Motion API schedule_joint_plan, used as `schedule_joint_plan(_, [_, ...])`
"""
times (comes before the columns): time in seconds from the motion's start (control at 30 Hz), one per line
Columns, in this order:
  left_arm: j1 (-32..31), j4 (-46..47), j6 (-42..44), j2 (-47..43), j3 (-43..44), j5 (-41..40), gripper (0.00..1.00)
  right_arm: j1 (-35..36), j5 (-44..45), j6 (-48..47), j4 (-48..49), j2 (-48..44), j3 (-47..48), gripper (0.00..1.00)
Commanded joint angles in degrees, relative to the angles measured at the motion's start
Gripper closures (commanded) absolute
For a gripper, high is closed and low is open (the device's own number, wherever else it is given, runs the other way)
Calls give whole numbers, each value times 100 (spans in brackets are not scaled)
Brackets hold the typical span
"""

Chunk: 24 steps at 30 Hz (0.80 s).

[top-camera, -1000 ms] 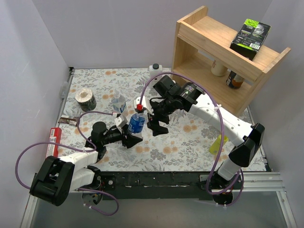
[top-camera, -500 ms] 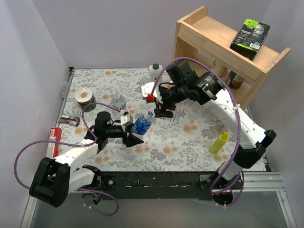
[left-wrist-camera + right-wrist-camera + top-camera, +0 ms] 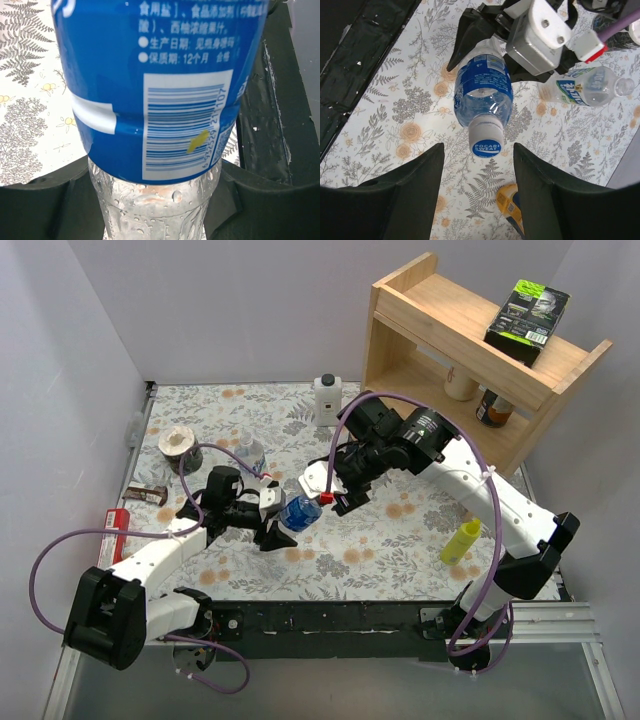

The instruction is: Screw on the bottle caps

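A clear bottle [image 3: 296,513] with a blue label is tilted over the table, its capped neck pointing right. My left gripper [image 3: 272,518] is shut on its lower body, and the left wrist view shows the bottle [image 3: 155,100] wedged between both fingers [image 3: 45,200]. Its white cap [image 3: 486,141] has a blue printed top. My right gripper [image 3: 479,150] is open, one finger on each side of that cap with a gap on both sides. A second clear bottle [image 3: 580,90] lies beyond with an open mouth. Part of an orange-labelled bottle [image 3: 512,210] shows below the right gripper's jaws.
A white square bottle with a black cap [image 3: 326,400] stands at the back. A wooden shelf [image 3: 470,350] fills the back right. A yellow squeeze bottle [image 3: 458,540] stands near the right arm. A tape roll [image 3: 180,445] and a red object [image 3: 115,525] sit at the left.
My right gripper has swung away and come back down to the bottle's cap, with its jaws narrower. My left gripper has tipped the bottle further over toward the right.
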Motion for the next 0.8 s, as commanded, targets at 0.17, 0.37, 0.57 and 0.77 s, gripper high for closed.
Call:
schedule_joint_plan(0.17, [-28, -163, 272, 3, 365, 65, 100, 88, 157, -51, 493, -406, -728, 37])
schedule_joint_plan(0.37, [-89, -172, 272, -6, 383, 65, 100, 88, 130, 300, 923, -362, -764, 36])
schedule_joint_plan(0.57, [-151, -207, 272, 2, 356, 56, 100, 97, 148, 257, 1012, -345, -737, 37])
schedule_joint_plan(0.77, [-160, -216, 272, -15, 348, 30, 100, 123, 86, 99, 582, -116, -500, 48])
